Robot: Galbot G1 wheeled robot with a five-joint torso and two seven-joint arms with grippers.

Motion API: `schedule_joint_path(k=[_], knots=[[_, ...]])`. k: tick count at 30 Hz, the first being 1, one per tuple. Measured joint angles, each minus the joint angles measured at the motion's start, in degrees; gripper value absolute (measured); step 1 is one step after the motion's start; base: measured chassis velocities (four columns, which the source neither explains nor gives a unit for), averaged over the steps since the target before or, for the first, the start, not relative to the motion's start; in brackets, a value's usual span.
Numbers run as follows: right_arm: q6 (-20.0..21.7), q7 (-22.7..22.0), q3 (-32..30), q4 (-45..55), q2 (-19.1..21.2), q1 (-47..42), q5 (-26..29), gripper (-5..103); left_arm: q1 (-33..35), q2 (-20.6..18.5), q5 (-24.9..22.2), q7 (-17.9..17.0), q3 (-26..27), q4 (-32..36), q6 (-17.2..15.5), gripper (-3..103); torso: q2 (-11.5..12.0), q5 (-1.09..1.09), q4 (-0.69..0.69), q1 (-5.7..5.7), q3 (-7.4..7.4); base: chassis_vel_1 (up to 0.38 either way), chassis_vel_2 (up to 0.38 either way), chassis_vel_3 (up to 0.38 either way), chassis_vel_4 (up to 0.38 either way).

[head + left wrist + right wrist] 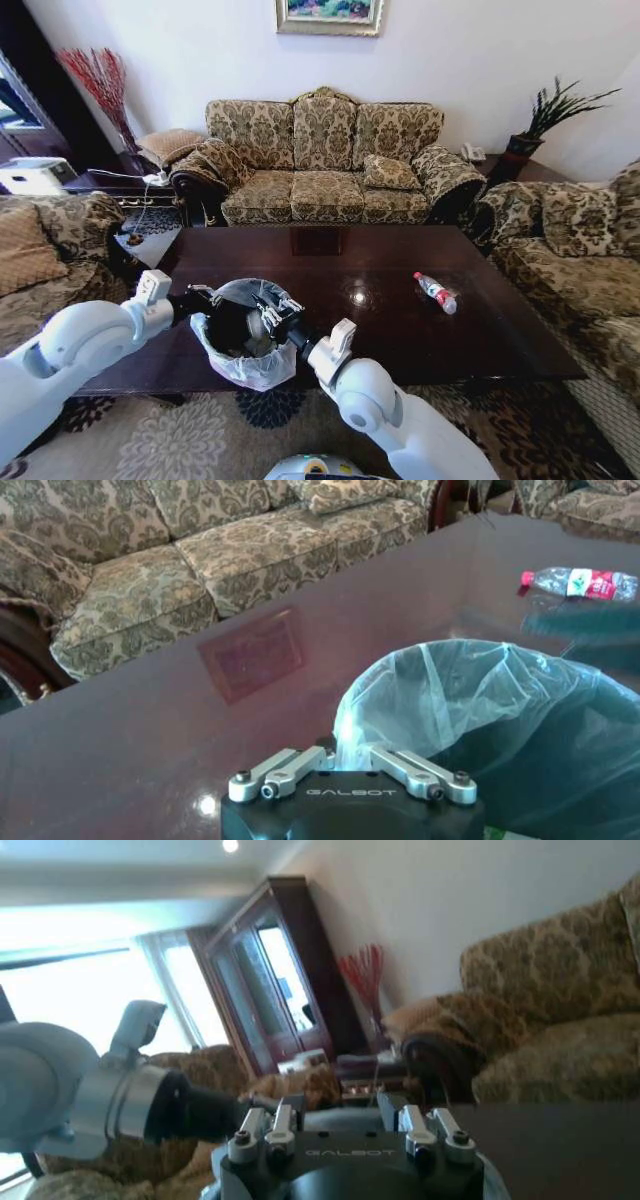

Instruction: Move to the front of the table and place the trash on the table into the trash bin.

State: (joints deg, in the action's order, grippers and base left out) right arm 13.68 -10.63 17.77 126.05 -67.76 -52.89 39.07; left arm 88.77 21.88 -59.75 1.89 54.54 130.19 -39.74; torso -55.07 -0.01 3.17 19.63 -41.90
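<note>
Trash bin [243, 340]: a small round dark bin lined with a translucent white bag that folds over its rim; it is at the near edge of the desk, standing on the top between the two arms, with the bag's lower part hanging down the bin's sides. In the left wrist view the bag's rim [470, 697] opens wide just past the fingers.
Left hand [205, 300]: at the bin's left rim; its fingers [290, 769] are clamped on the bag's edge, which is pinched between them.
Right hand [280, 312]: over the bin's right rim, pointing into the opening. A pale crumpled piece [256, 325] lies right at its tips, but I cannot tell whether the fingers are together or apart, nor whether they hold it.
Bottle [436, 292]: a clear plastic bottle with a red label, lying on its side on the right part of the desk, well apart from the bin; in the left wrist view it lies beyond the bag's rim [580, 583].
Desk [380, 330]: a large low rectangular one with a glossy dark brown top that mirrors a ceiling light.
Sofa [325, 160]: a patterned gold-brown three-seater beyond the far side of the desk.
Armchair [570, 240]: the same fabric, to the right of the desk.
</note>
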Motion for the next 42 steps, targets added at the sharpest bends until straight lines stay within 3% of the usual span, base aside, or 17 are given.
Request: schedule_joint_path(k=[2,4,6,7,8,11,14,19,26,31,35,37,40,42], knots=[[-4.9,2.1,-2.6,-0.3,-0.9,-2.0,-2.8,55,0.0,0.0,0.0,0.0,0.0,0.0,0.0,2,0.0,0.00,0.01,0.00,0.00,0.000,0.000,0.000,0.000],[-7.1,2.4,-3.9,-0.6,-1.5,-2.8,-3.4,55,0.0,0.0,0.0,0.0,0.0,0.0,0.0,2,0.0,0.00,0.02,0.00,0.00,0.000,0.000,0.000,0.000],[-14.5,1.3,-8.5,-3.0,-3.4,-4.9,-3.8,66,0.0,0.0,0.0,0.0,0.0,0.0,0.0,2,0.0,0.01,0.00,0.00,0.00,0.000,0.000,0.000,0.000],[-15.9,0.2,-11.3,-4.3,-3.5,-5.8,-3.9,71,0.0,0.0,0.0,0.0,0.0,0.0,0.0,2,0.0,0.02,-0.01,0.00,0.00,0.000,0.000,0.000,0.000],[-15.9,0.2,-11.3,-4.3,-3.5,-5.8,-3.9,71,0.0,0.0,0.0,0.0,0.0,0.0,0.0,2,0.0,0.02,-0.01,0.00,0.00,0.000,0.000,0.000,0.000],[-15.1,-3.0,-21.8,-8.6,-1.9,-8.4,-2.1,88,0.0,0.0,0.0,0.0,0.0,0.0,0.0,2,0.0,0.01,0.02,0.00,0.00,0.000,0.000,0.000,0.000],[-14.4,-4.1,-26.9,-11.2,-0.6,-9.8,0.4,97,0.0,0.0,0.0,0.0,0.0,0.0,0.0,2,0.0,0.01,0.02,0.00,0.00,0.000,0.000,0.000,0.000],[-14.9,-4.9,-31.7,-15.4,-0.5,-10.7,0.6,100,0.0,0.0,0.0,0.0,0.0,0.0,0.0,2,0.0,0.01,0.00,0.00,0.00,-0.020,-0.023,0.022,0.024],[-17.9,-6.3,-33.0,-22.2,-1.1,-9.1,0.1,100,0.0,0.0,0.0,0.0,0.0,0.0,0.0,2,0.0,-0.01,0.00,0.00,0.00,-0.112,-0.121,0.130,0.127],[-18.1,-9.4,-34.3,-29.2,-2.8,-7.2,-4.2,100,0.0,0.0,0.0,0.0,0.0,0.0,0.0,2,0.0,0.02,-0.01,0.00,0.00,-0.210,-0.211,0.214,0.223],[-16.6,-10.2,-35.3,-34.1,-2.7,-6.5,-7.2,100,0.0,0.0,0.0,0.1,0.0,0.0,0.0,2,0.0,0.06,0.08,0.02,-0.01,-0.148,-0.184,0.120,0.132],[-16.4,-10.6,-35.3,-36.7,-2.6,-5.9,-8.4,100,0.0,0.0,0.0,0.1,0.0,0.0,0.0,2,0.0,0.06,0.08,0.02,-0.01,-0.107,-0.071,0.029,0.044],[-18.5,-10.1,-36.7,-43.1,-2.8,-5.0,-15.5,100,0.0,0.0,0.0,0.1,0.0,0.0,0.0,2,0.0,-0.04,-0.01,0.01,-0.01,-0.023,-0.024,-0.005,0.000],[-18.8,-9.6,-37.1,-44.1,-2.7,-4.9,-16.0,100,0.0,0.0,0.0,0.1,0.0,0.0,0.0,2,0.0,-0.07,-0.02,0.01,-0.01,0.000,0.000,0.000,0.000]])
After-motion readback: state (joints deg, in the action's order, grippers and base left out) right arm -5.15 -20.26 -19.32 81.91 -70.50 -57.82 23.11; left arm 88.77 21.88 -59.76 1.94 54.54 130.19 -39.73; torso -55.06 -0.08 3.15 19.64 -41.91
